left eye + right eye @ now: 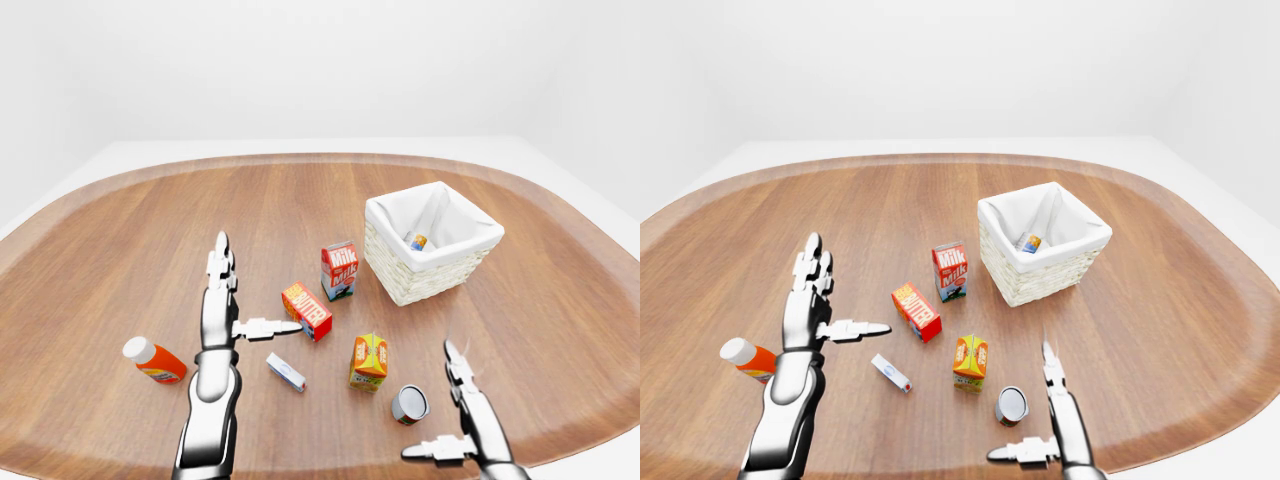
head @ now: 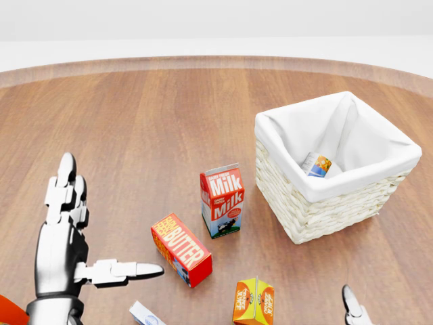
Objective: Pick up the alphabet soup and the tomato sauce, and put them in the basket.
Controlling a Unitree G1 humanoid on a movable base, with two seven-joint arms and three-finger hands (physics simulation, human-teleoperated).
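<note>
One can (image 2: 317, 164) lies inside the basket (image 2: 318, 213); right hand (image 1: 462, 418), fingers spread and empty, should next grasp the tin (image 1: 410, 404) just beside it.

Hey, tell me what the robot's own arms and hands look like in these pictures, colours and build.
Both arms are matte white to light grey with rounded, segmented forearms. The left hand has three slim, jointed fingers in light grey and white blocks with dark joint gaps, tapering to pointed tips. The right hand has the same finish and slender pointed fingers. No cables, sleeves or markings show.
</note>
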